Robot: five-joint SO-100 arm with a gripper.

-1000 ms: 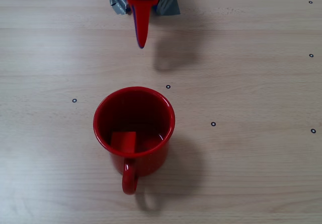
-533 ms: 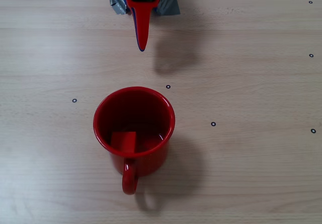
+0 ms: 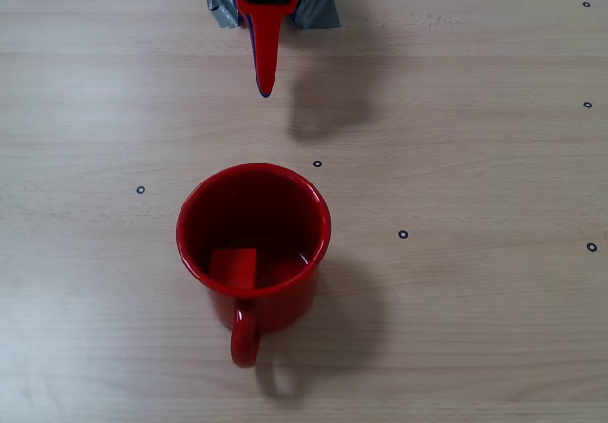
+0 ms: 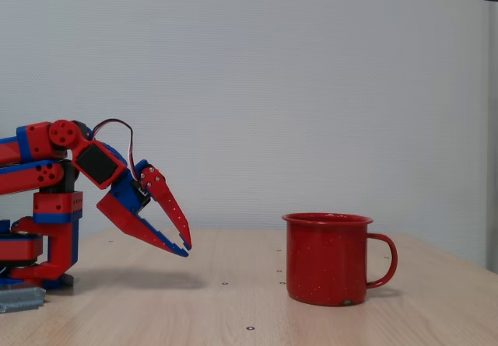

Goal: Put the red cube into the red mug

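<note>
**Cube in mug, arm clear**

Since the red cube [image 3: 234, 269] lies inside the red mug [image 3: 253, 242], low on its left side, placement looks complete; nothing remains but parking the arm. The gripper [image 4: 185, 246] hangs empty, slightly parted, tilted downward above the surface [image 3: 475, 157], well apart from the mug.
</note>
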